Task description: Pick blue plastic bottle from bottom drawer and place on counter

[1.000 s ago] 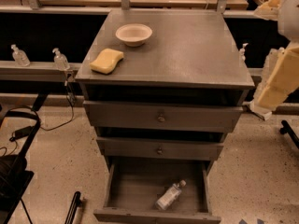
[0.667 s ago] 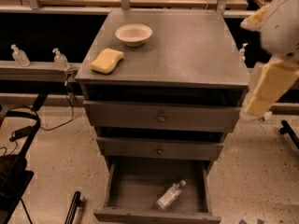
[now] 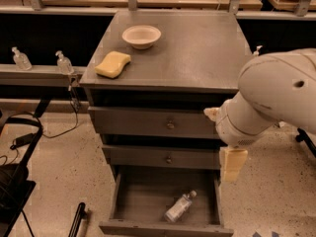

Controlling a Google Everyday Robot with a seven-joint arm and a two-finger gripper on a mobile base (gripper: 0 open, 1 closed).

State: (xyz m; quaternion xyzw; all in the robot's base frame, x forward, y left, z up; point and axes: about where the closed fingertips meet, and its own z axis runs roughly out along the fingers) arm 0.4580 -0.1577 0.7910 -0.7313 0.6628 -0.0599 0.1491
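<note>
The blue plastic bottle [image 3: 180, 207] lies on its side in the open bottom drawer [image 3: 143, 196], right of the middle, cap pointing to the back right. The grey counter [image 3: 197, 48] is the cabinet's top. My white arm [image 3: 276, 93] reaches in from the right and bends downward. My gripper [image 3: 232, 168] hangs at the cabinet's right front corner, level with the middle drawer, above and to the right of the bottle and apart from it.
A white bowl [image 3: 141, 36] and a yellow sponge [image 3: 113, 64] sit on the counter's left part. The two upper drawers [image 3: 168, 125] are shut. Small pump bottles [image 3: 63, 62] stand on a ledge at left. Cables and a dark object [image 3: 15, 181] lie on the floor at left.
My arm has swung in from the right edge and lowered. The gripper has come down from counter height to the level of the middle drawer, closer to the open drawer. The bottle has not moved.
</note>
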